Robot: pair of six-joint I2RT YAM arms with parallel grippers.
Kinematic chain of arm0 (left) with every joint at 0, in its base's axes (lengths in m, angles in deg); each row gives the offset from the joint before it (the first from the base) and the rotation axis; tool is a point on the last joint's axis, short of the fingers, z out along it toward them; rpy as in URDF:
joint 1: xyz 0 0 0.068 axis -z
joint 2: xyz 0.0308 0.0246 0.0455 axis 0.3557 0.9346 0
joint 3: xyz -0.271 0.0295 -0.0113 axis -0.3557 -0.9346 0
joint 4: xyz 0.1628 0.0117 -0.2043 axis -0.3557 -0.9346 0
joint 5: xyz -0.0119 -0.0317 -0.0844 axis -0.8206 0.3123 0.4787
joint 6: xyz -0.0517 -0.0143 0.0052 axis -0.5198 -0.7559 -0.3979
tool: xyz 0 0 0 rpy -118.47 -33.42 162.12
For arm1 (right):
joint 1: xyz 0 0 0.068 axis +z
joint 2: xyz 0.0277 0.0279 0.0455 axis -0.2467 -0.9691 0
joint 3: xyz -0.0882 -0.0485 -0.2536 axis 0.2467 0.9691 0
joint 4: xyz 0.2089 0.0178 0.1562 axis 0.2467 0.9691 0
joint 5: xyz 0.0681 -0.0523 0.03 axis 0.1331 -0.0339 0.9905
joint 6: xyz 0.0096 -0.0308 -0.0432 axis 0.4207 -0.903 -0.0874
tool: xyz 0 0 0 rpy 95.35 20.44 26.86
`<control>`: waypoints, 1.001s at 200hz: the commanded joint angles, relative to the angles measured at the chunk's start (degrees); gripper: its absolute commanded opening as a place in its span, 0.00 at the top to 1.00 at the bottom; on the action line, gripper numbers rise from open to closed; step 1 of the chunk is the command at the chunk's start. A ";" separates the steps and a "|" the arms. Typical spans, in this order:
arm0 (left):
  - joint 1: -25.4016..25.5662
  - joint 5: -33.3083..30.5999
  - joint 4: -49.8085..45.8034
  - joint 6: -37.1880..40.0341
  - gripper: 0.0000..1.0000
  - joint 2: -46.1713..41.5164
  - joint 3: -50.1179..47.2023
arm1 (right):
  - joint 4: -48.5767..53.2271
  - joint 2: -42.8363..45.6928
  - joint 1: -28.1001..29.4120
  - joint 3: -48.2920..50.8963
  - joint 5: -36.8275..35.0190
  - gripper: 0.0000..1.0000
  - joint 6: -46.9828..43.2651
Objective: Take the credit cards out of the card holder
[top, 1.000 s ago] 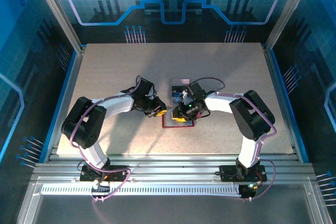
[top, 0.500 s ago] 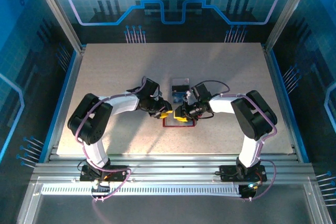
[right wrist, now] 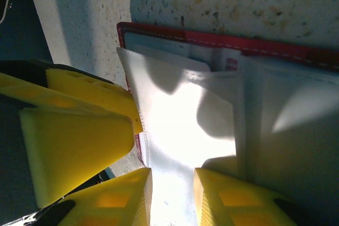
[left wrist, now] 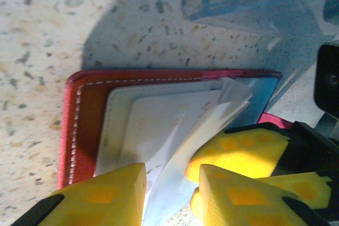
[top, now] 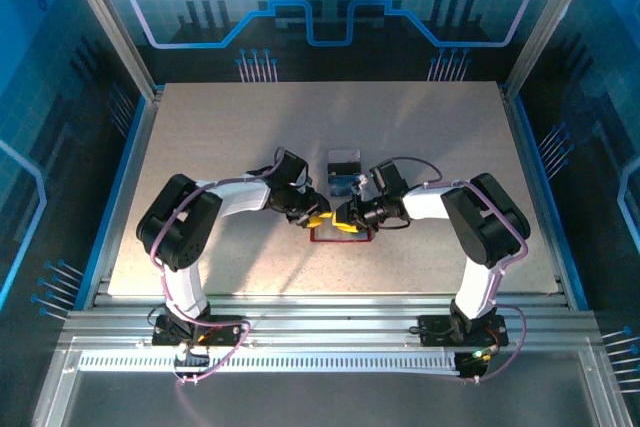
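Holder: the card holder (top: 330, 240) lies open near the middle of the table (top: 220, 127). From overhead I see only its red border and a strip of its pale inside, since both grippers cover the rest.
Left fingers: the left gripper (top: 318, 219) (left wrist: 169, 175) stands part-way apart over the pockets. A loose pale flap (left wrist: 212, 125) runs through the gap, and I see nothing pinched.
Right fingers: the right gripper (top: 343, 225) (right wrist: 172, 175) shows a narrow gap over the pale pocket face, with nothing visibly clamped.
Cards: a pale card (left wrist: 159, 125) sits tucked in a pocket. There is a blue strip (left wrist: 262, 101) at the holder's far side — I cannot tell whether it is a card.
Hard to read: glare whitens the pockets in the right wrist view. A blue patch (top: 345, 185) and a dark rectangle (top: 343, 160) just beyond the holder are too small to name.
Room: the yellow fingers of the two grippers sit just beside each other — tight there. The holder is well apart from the table's edges.
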 commanded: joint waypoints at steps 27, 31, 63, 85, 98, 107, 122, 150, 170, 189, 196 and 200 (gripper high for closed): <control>0.69 3.45 2.48 -2.41 0.68 1.80 1.35 | -3.54 -0.01 -1.56 3.27 0.50 0.72 3.22; 0.64 3.56 2.59 -2.44 0.68 1.82 1.35 | -3.88 0.06 -1.61 3.42 0.59 0.72 3.41; 0.65 3.39 2.28 -2.33 0.69 1.58 1.35 | -5.70 1.19 -1.71 3.78 1.66 0.71 4.28; 0.66 3.38 2.23 -2.25 0.68 1.44 1.48 | -5.53 3.41 -1.76 3.61 1.71 0.71 4.57; 0.69 3.51 1.92 -2.00 0.68 1.56 1.80 | -4.48 4.86 -1.88 3.35 1.42 0.70 4.32; 0.73 3.64 1.85 -1.90 0.68 1.46 2.12 | -3.45 5.87 -2.02 3.09 1.20 0.70 3.99; 0.72 3.72 1.72 -1.87 0.68 1.12 2.47 | -0.99 7.03 -2.46 2.52 1.04 0.70 3.19; 0.75 4.11 1.45 -1.66 0.68 0.42 3.44 | 3.19 9.09 -4.04 1.82 0.39 0.70 1.25; 0.80 4.68 1.33 -1.51 0.67 -0.13 4.30 | 6.90 10.75 -5.62 1.12 -0.26 0.70 -0.92; 1.32 5.23 0.68 -0.99 0.67 0.00 5.61 | 11.11 12.25 -7.49 0.01 -1.05 0.69 -3.59; 1.57 5.67 0.75 -0.83 0.67 0.15 6.04 | 12.68 12.65 -8.11 -0.52 -1.26 0.69 -4.71; 1.77 5.78 0.70 -0.84 0.67 0.29 6.34 | 13.62 12.93 -8.44 -0.96 -1.36 0.69 -5.46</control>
